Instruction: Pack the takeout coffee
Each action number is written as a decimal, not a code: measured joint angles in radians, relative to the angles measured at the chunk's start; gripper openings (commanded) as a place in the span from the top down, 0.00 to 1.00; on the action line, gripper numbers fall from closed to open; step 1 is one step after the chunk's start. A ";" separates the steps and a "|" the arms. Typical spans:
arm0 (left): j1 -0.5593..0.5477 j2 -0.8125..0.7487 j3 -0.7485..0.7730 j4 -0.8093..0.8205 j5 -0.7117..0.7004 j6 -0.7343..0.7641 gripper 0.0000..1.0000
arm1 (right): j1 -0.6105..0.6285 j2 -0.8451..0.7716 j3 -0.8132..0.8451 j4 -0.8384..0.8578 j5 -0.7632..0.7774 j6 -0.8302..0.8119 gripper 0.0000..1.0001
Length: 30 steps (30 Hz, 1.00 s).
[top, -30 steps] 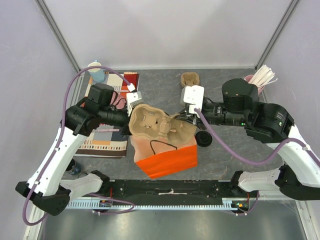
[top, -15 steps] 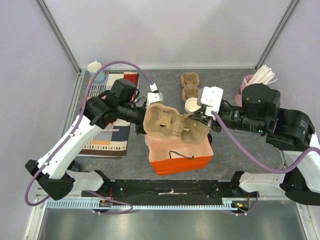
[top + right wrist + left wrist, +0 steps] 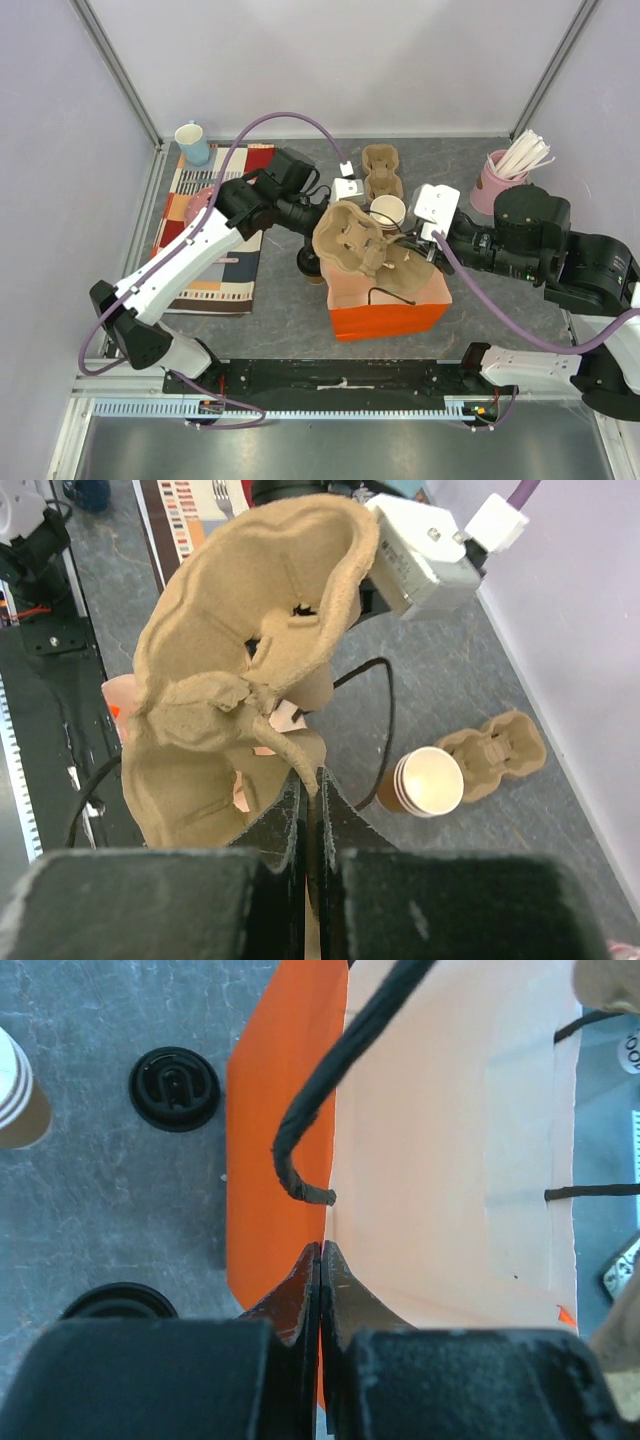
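The takeout coffee (image 3: 308, 263), a brown cup under a black lid, stands on the table just left of the orange paper bag (image 3: 392, 318). In the left wrist view only its lid (image 3: 118, 1303) shows, at the lower left. My left gripper (image 3: 320, 1252) is shut on the bag's (image 3: 270, 1160) top edge, beside a black cord handle (image 3: 300, 1150). My right gripper (image 3: 318, 780) is shut on the rim of a pulp cup carrier (image 3: 240, 670), and holds the carrier (image 3: 362, 245) tilted over the bag's mouth.
A stack of lidless paper cups (image 3: 387, 212) and a second pulp carrier (image 3: 380, 172) sit behind the bag. A loose black lid (image 3: 174, 1088) lies beside the bag. A blue mug (image 3: 192, 142), a striped mat (image 3: 205, 275) and a pink straw holder (image 3: 508, 168) stand further out.
Both arms have swung right. The bag and the carrier went with them, and the bag now sits by the cup stack.
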 measured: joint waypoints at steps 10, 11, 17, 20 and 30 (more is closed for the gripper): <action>-0.007 0.084 0.065 0.006 -0.012 0.135 0.98 | 0.000 -0.093 -0.180 0.002 0.080 0.047 1.00; -0.006 0.090 0.069 0.003 -0.007 0.148 0.98 | 0.000 -0.097 -0.191 0.001 0.083 0.049 1.00; -0.007 0.141 0.112 -0.031 0.005 0.243 0.98 | 0.000 -0.126 -0.232 0.000 0.122 0.061 1.00; -0.007 0.172 0.137 -0.039 0.006 0.286 0.98 | 0.000 -0.129 -0.241 -0.006 0.148 0.071 1.00; -0.003 0.198 0.157 -0.068 0.005 0.392 0.98 | 0.000 -0.105 -0.279 -0.071 0.195 0.096 1.00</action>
